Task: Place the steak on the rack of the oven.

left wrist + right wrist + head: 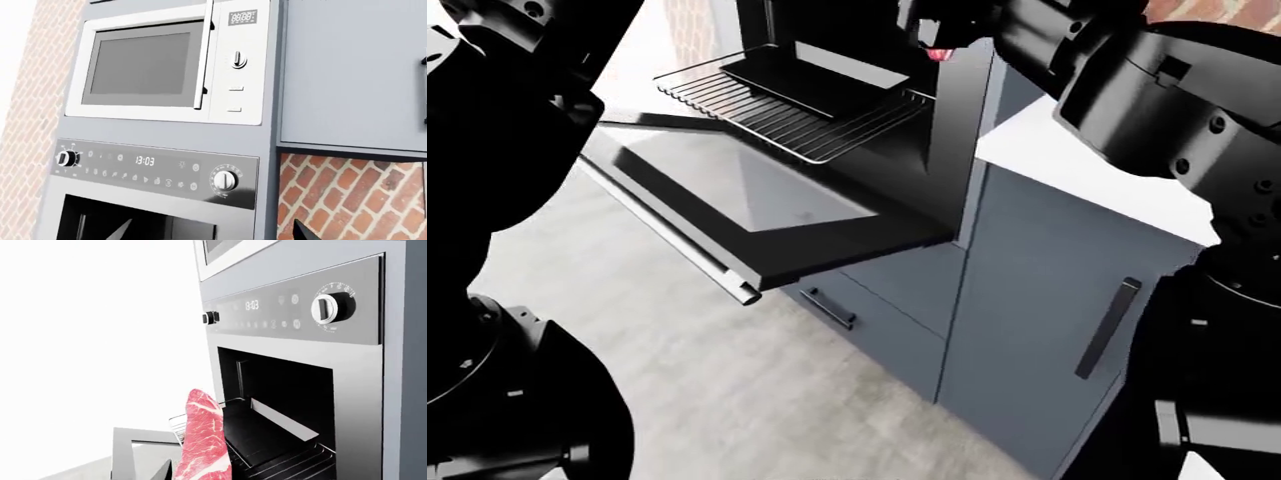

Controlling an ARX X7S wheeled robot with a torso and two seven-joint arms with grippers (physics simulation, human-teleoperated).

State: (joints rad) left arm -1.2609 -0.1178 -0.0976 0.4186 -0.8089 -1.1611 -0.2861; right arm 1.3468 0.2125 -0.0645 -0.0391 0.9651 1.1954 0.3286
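**A:** What's nearest the robot?

**B:** The wide black drop-down door with its glass window [741, 200], lying open and flat. Beyond it, the silver wire rack of thin parallel bars [807, 125] is slid partway out of the black built-in oven [287, 400], with a flat black tray [814, 78] resting on its far part. Pulled out like that, its near bars are open from above, likely so the meat can be set down.

**A:** And the meat?

**B:** The pink-red, white-marbled slab of raw steak [203, 442] hangs at the right gripper [190, 475], evidently clamped at its lower end, near the oven mouth above the rack's right side. Its long axis stands nearly upright, free end pointing up.

**A:** The left gripper?

**B:** Only its fingertips are visible in its wrist view; its camera faces the white microwave [150, 65] above the oven.
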